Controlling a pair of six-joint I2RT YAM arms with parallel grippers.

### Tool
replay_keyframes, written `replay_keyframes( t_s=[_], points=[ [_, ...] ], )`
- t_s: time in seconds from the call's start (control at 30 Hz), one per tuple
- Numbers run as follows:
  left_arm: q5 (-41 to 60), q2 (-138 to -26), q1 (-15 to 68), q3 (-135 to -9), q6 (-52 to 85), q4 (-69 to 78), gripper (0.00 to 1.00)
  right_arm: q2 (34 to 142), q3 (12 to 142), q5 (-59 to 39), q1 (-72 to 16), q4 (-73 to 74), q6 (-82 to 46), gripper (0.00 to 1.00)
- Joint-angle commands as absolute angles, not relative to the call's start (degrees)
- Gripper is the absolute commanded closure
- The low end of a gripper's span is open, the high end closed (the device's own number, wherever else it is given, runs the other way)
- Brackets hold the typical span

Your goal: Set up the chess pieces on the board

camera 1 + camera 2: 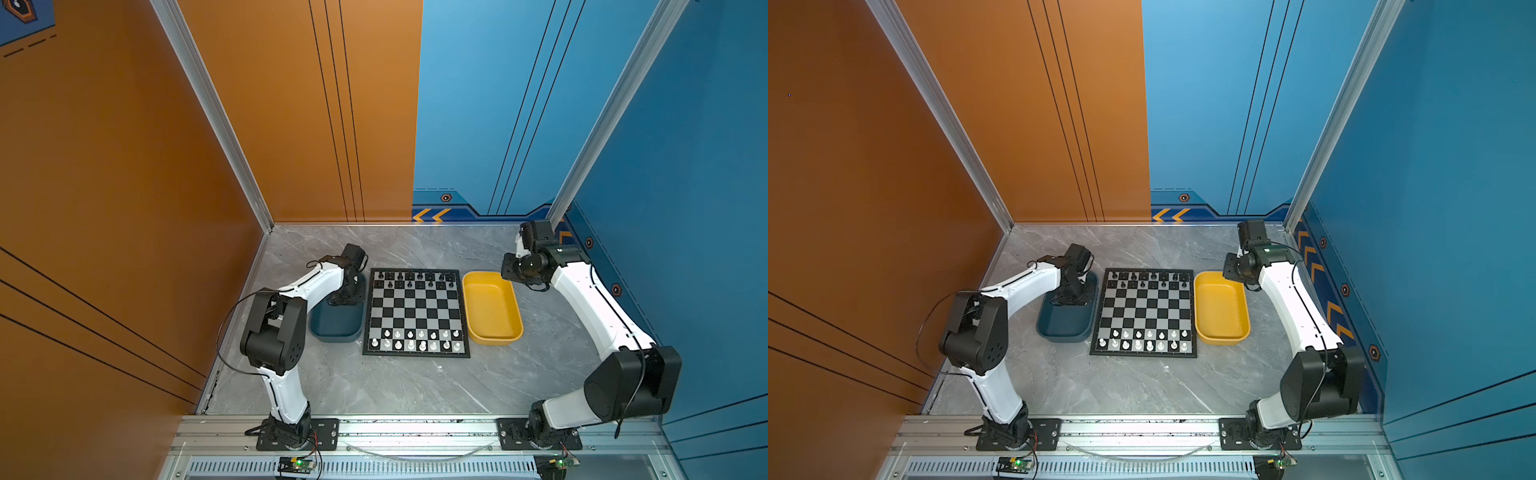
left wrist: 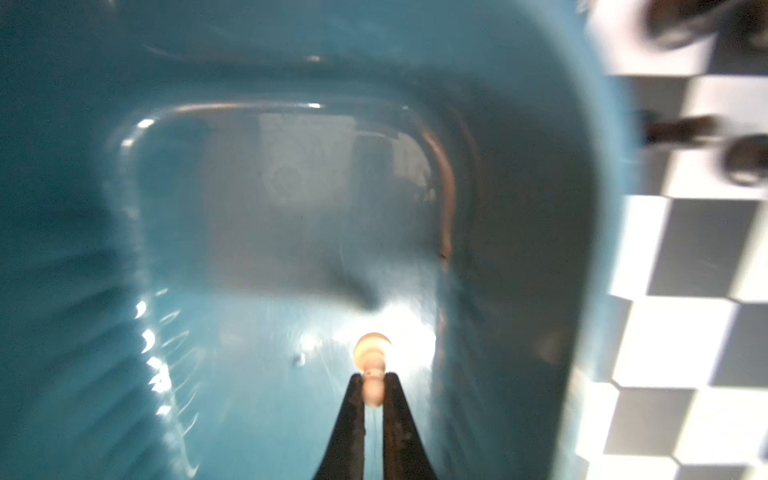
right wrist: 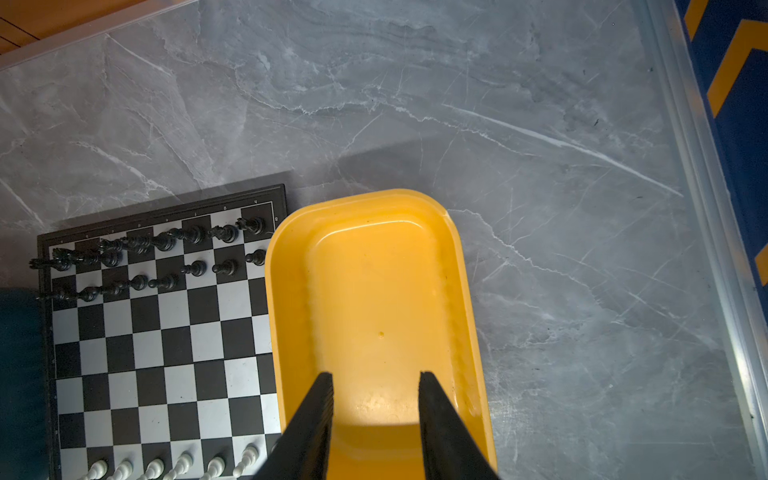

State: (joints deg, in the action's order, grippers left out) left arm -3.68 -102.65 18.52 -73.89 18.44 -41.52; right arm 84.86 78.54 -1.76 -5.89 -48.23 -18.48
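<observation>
The board (image 1: 415, 309) lies mid-table between two trays. Black chess pieces (image 1: 409, 277) fill its two far rows and white chess pieces (image 1: 422, 344) its two near rows but for the left square of the second row; both top views show this. My left gripper (image 2: 373, 376) reaches down into the dark blue tray (image 2: 83, 208) and is shut on a small white chess piece (image 2: 372, 353), whose round base sticks out past the fingertips. In the top views the wrist hides that grip. My right gripper (image 3: 376, 374) hangs open above the yellow tray (image 3: 276, 291) with nothing between its fingers.
The dark blue tray (image 1: 336, 332) sits against the board's left edge and the yellow tray (image 1: 494, 338) against its right edge. Cell walls close the table at the back and both sides. An aluminium rail with both arm bases runs along the front.
</observation>
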Motion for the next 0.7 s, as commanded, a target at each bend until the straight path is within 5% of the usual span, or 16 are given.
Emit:
replay_keyframes(
  t_s=[0.0, 0.67],
  points=[
    [-4.6, -97.8, 20.7, -75.8, 17.5, -45.5, 1.0, 83.3, 76.9, -2.9, -6.2, -46.9, -19.8, 0.63],
    [-3.2, -93.5, 34.3, -75.4, 16.2, -52.7, 1.0, 80.9, 71.9, -3.5, -8.4, -44.2, -21.3, 0.64]
  ],
)
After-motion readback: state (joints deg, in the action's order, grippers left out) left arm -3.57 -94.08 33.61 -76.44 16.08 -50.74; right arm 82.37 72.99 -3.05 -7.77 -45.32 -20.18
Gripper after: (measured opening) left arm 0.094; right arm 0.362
